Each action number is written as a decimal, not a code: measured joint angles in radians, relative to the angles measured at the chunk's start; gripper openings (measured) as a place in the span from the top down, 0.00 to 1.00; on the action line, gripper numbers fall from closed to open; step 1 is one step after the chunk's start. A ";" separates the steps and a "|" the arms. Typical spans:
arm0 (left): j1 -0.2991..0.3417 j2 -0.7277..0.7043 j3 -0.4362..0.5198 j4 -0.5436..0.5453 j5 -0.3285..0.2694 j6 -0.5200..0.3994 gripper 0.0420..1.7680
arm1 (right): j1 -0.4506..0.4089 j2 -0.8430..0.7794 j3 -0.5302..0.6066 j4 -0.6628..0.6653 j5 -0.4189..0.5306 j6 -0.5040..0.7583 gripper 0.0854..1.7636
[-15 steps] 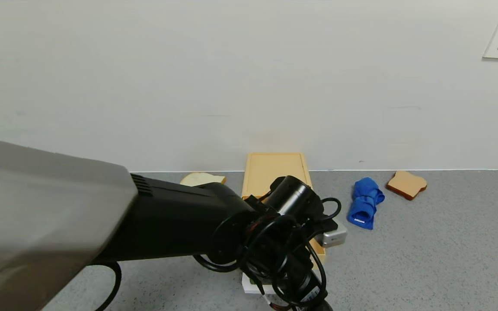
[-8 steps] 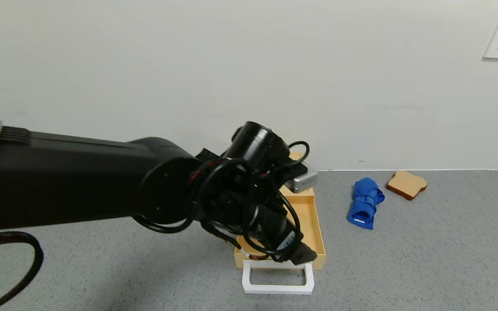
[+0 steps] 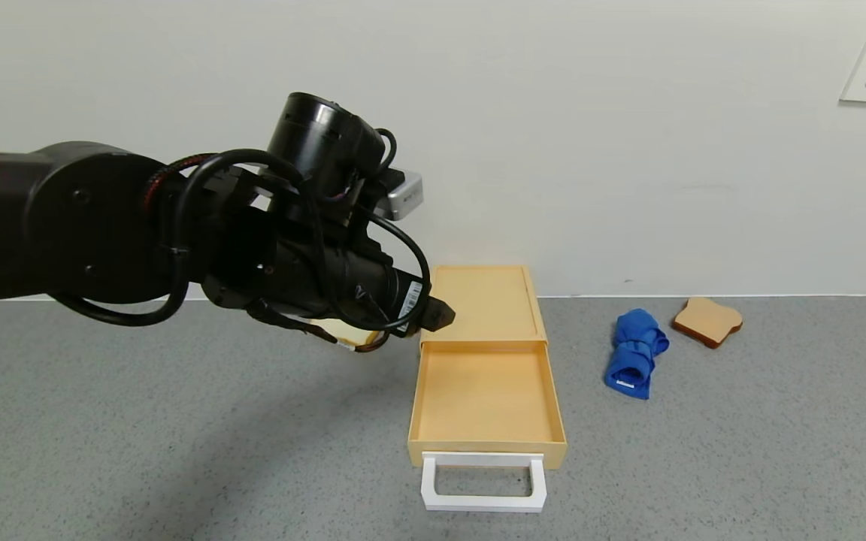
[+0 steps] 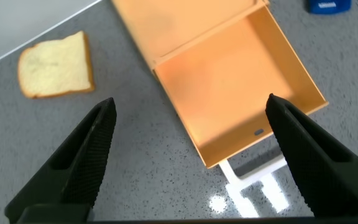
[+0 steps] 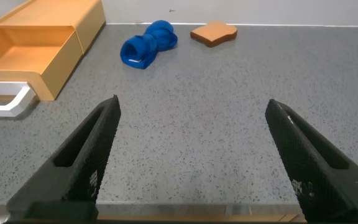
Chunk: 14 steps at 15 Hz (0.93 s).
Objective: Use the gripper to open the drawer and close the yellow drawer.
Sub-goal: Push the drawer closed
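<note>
The pale yellow drawer (image 3: 482, 394) stands pulled out of its flat yellow case (image 3: 482, 297), and the tray is empty. Its white loop handle (image 3: 483, 485) points toward me. My left gripper (image 3: 437, 315) hangs in the air beside the case's left edge, well above the table, open and empty. In the left wrist view my left gripper (image 4: 191, 102) looks down on the drawer (image 4: 241, 87) and the handle (image 4: 260, 186) between wide-spread fingers (image 4: 86, 162). My right gripper (image 5: 192, 106) is open and empty, well above the table, with the drawer (image 5: 36, 46) off to one side.
A blue rolled cloth (image 3: 634, 353) and a brown bread slice (image 3: 707, 321) lie right of the drawer. A pale bread slice (image 4: 55, 65) lies left of the case, mostly hidden by my left gripper in the head view. The wall stands right behind the case.
My left arm has risen from low over the drawer's handle and swung up and back to the left. The drawer has stayed pulled out.
</note>
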 joint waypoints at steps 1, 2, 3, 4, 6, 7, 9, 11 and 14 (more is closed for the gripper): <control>0.001 -0.008 -0.002 0.005 0.040 -0.042 0.02 | 0.000 0.000 0.000 0.000 0.000 0.000 0.03; 0.003 -0.013 -0.003 0.005 0.079 -0.079 0.02 | 0.000 0.000 0.000 0.000 0.000 0.000 0.03; 0.006 -0.017 -0.004 0.001 0.117 -0.105 0.02 | 0.000 0.000 0.000 0.000 0.000 0.000 0.03; 0.010 -0.020 -0.004 -0.001 0.149 -0.125 0.02 | 0.000 0.000 0.000 0.000 0.000 0.000 0.03; 0.020 -0.024 -0.009 -0.003 0.177 -0.167 0.02 | 0.000 0.000 0.000 0.000 0.000 0.000 0.03; 0.024 -0.024 -0.012 -0.002 0.181 -0.191 0.02 | 0.000 0.000 0.000 0.000 0.000 0.000 0.03; 0.031 -0.024 -0.021 0.005 0.189 -0.223 0.02 | 0.000 0.000 0.000 0.000 0.000 0.000 0.03; 0.036 -0.024 -0.024 0.005 0.190 -0.229 0.02 | 0.000 0.000 0.000 0.000 -0.001 0.000 0.03; 0.037 -0.024 -0.024 0.005 0.190 -0.230 0.02 | 0.000 0.000 0.000 0.000 0.000 0.000 0.03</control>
